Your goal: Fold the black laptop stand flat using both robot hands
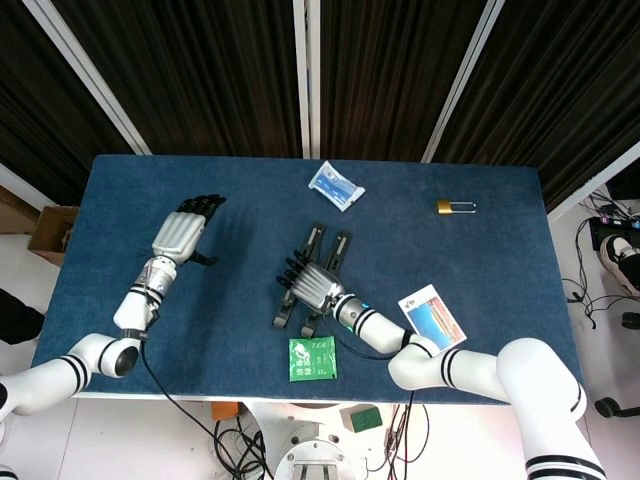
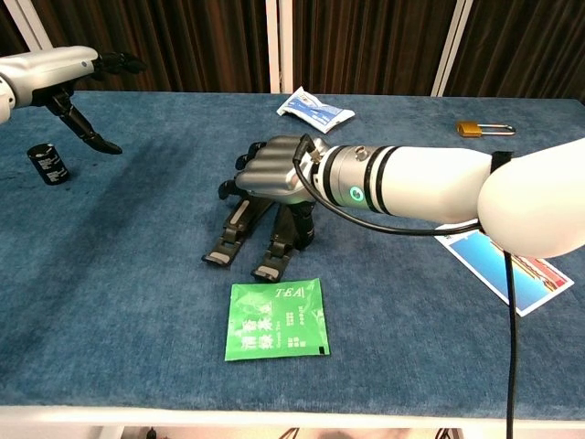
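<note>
The black laptop stand (image 1: 323, 245) (image 2: 239, 222) lies near the middle of the blue table, its two rails running toward the front edge. My right hand (image 1: 312, 283) (image 2: 274, 170) lies on top of it, palm down, with its fingers curled over the stand's raised middle and left side, so that part is hidden. My left hand (image 1: 183, 232) (image 2: 57, 69) hovers well off to the left, apart from the stand, fingers spread and holding nothing.
A green tea packet (image 1: 313, 358) (image 2: 276, 319) lies just in front of the stand. A small black cylinder (image 2: 46, 163) stands at the left. At the back lie a blue-white packet (image 1: 336, 185) and a brass padlock (image 1: 455, 207). A picture card (image 1: 432, 320) lies to the right.
</note>
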You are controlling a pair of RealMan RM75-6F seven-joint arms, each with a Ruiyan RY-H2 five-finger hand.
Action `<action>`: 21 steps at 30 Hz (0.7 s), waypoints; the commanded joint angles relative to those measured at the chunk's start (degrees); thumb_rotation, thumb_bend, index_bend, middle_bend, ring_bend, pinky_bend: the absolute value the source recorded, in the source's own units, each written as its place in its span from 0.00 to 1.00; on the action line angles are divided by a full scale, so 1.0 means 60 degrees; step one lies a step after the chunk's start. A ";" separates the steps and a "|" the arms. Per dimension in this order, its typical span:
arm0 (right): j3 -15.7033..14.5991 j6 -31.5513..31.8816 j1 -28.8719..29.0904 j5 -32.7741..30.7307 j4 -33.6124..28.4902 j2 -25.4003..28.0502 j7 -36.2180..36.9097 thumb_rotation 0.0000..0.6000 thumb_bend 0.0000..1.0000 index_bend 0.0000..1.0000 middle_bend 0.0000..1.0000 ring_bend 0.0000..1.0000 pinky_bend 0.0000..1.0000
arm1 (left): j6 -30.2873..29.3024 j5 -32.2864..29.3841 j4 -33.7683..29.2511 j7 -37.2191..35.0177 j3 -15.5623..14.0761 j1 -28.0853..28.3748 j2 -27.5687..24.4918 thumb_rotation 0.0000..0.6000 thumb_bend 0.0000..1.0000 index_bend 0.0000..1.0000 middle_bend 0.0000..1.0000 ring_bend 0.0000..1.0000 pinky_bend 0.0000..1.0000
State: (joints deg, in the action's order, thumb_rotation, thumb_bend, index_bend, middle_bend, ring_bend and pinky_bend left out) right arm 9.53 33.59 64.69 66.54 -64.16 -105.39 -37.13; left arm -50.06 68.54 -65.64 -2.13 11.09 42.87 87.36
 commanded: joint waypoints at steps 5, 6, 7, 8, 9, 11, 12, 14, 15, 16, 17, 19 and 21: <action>-0.0042 0.0325 0.0034 0.0296 -0.0024 0.0158 0.0376 1.00 0.36 0.50 0.45 0.23 0.21 | -0.0081 0.0072 -0.0106 0.0001 -0.0037 -0.0102 -0.0162 1.00 0.00 0.07 0.05 0.05 0.11; -0.0050 0.0354 0.0019 0.0307 -0.0053 0.0185 0.0436 1.00 0.36 0.50 0.45 0.23 0.21 | -0.0085 0.0068 -0.0117 0.0007 -0.0040 -0.0115 -0.0178 1.00 0.00 0.07 0.05 0.05 0.11; -0.0062 0.0364 0.0007 0.0309 -0.0083 0.0215 0.0492 1.00 0.36 0.50 0.45 0.23 0.21 | -0.0083 0.0060 -0.0129 0.0012 -0.0042 -0.0127 -0.0193 1.00 0.00 0.07 0.05 0.05 0.11; -0.0089 0.0343 0.0001 0.0297 -0.0129 0.0258 0.0540 1.00 0.36 0.50 0.45 0.23 0.21 | -0.0077 0.0043 -0.0146 0.0026 -0.0044 -0.0143 -0.0211 1.00 0.00 0.07 0.05 0.05 0.11; -0.0115 0.0311 0.0004 0.0275 -0.0173 0.0299 0.0550 1.00 0.36 0.49 0.44 0.22 0.20 | -0.0075 0.0026 -0.0162 0.0039 -0.0042 -0.0153 -0.0225 1.00 0.00 0.07 0.05 0.05 0.11; -0.0147 0.0241 0.0004 0.0145 -0.0334 0.0419 0.0512 1.00 0.32 0.39 0.37 0.15 0.16 | -0.0079 -0.0013 -0.0221 0.0056 -0.0032 -0.0183 -0.0268 1.00 0.00 0.07 0.05 0.05 0.11; -0.0152 0.0221 -0.0009 0.0025 -0.0471 0.0505 0.0469 1.00 0.27 0.28 0.28 0.09 0.11 | -0.0087 -0.0029 -0.0265 0.0064 -0.0029 -0.0203 -0.0305 1.00 0.00 0.07 0.05 0.05 0.11; -0.0135 0.0328 -0.0102 -0.0288 -0.0972 0.0793 0.0363 1.00 0.20 0.09 0.15 0.01 0.03 | -0.0135 -0.0050 -0.0413 0.0093 -0.0032 -0.0272 -0.0449 1.00 0.00 0.07 0.05 0.05 0.11; -0.0130 0.0517 -0.0213 -0.0436 -0.1351 0.1023 0.0310 1.00 0.18 0.03 0.10 0.00 0.01 | -0.0190 -0.0060 -0.0537 0.0098 -0.0035 -0.0336 -0.0564 1.00 0.00 0.07 0.05 0.05 0.11; -0.0136 0.0732 -0.0335 -0.0524 -0.1663 0.1216 0.0273 1.00 0.18 0.01 0.07 0.00 0.00 | -0.0238 -0.0063 -0.0654 0.0090 -0.0042 -0.0396 -0.0668 1.00 0.00 0.07 0.05 0.05 0.11; -0.0159 0.1066 -0.0540 -0.0591 -0.2125 0.1516 0.0267 1.00 0.18 0.00 0.05 0.00 0.00 | -0.0325 -0.0061 -0.0840 0.0088 -0.0062 -0.0496 -0.0830 1.00 0.00 0.07 0.05 0.05 0.11; -0.0216 0.1678 -0.0949 -0.0624 -0.2860 0.2047 0.0339 1.00 0.18 0.00 0.04 0.00 0.00 | -0.0508 -0.0034 -0.1161 0.0145 -0.0128 -0.0682 -0.1110 1.00 0.00 0.07 0.05 0.05 0.11; -0.0314 0.2653 -0.1612 -0.0546 -0.3710 0.2687 0.0558 1.00 0.18 0.00 0.04 0.00 0.00 | -0.0799 0.0024 -0.1589 0.0402 -0.0280 -0.0949 -0.1491 1.00 0.00 0.07 0.05 0.05 0.11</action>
State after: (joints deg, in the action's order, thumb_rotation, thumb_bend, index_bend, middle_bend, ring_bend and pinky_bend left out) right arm 8.37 42.28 60.14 63.92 -79.39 -94.91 -34.73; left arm -53.23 68.39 -73.06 -0.94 10.22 38.72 80.40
